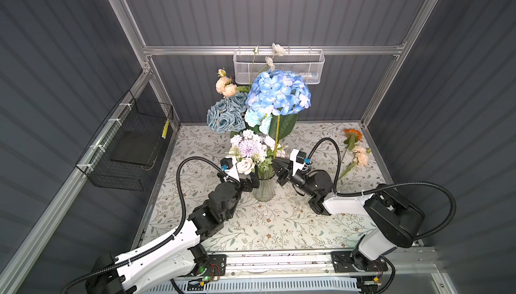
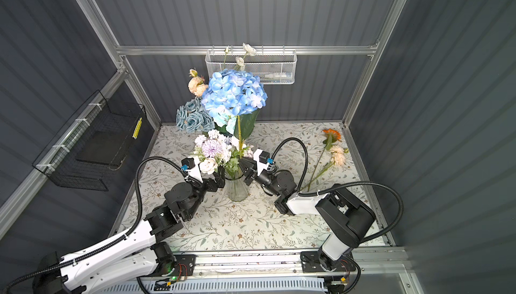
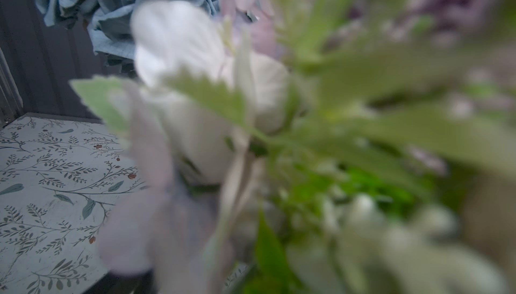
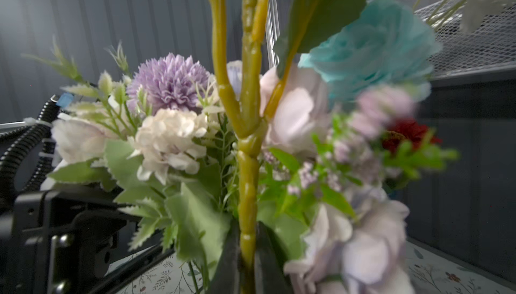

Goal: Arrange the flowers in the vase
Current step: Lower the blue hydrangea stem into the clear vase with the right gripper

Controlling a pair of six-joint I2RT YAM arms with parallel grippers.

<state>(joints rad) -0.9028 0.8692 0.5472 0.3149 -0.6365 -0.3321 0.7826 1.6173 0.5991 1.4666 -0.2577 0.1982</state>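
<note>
Grey ribbed walls enclose a floral-print tabletop (image 1: 279,222). At its centre the vase (image 1: 263,189) is already crowded with flowers (image 1: 248,147). The right pincer (image 1: 276,164) is clamped on the stem of the blue hydrangea (image 1: 279,91), just above the rim. The left pincer (image 1: 252,183) stands wide beside the vase neck; contact cannot be confirmed. Recommendation: lower the stem straight down and steady the vase. Two loose blooms (image 1: 360,153) lie on the tabletop's far right.

Blurred flowers (image 3: 307,111) fill left wrist view.

Blue hydrangea (image 2: 234,91) stem in right jaws above vase (image 2: 238,190)
</note>
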